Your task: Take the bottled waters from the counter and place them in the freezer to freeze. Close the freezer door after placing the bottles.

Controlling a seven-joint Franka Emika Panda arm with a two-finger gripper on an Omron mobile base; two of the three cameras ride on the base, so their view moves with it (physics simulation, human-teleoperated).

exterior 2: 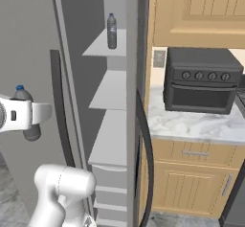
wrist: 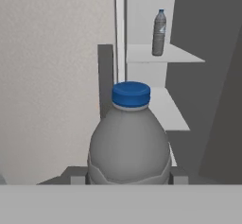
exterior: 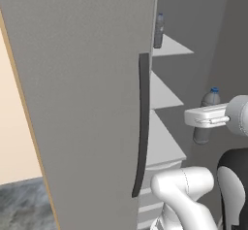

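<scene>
My gripper [wrist: 128,176] is shut on one of the bottled waters [wrist: 130,142], a grey bottle with a blue cap, held upright in front of the open freezer [exterior: 164,93]. The base views show this held bottle [exterior: 209,100] [exterior 2: 21,96] in the gripper [exterior: 201,118] [exterior 2: 29,113], level with the middle shelves. Another bottle [exterior: 158,30] [exterior 2: 111,31] [wrist: 159,32] stands upright on an upper freezer shelf [exterior 2: 103,46]. The freezer door [exterior: 82,93] is swung open to the right; the left door is shut, its dark bar handle [exterior: 143,122] facing me.
Right of the fridge, a dark toaster oven [exterior 2: 203,80] sits on the white marble counter [exterior 2: 191,123] above wooden cabinets [exterior 2: 191,173]. The fridge's right door edge with its handle [exterior 2: 143,144] borders the freezer opening. Drawers [exterior 2: 110,192] fill the freezer's bottom.
</scene>
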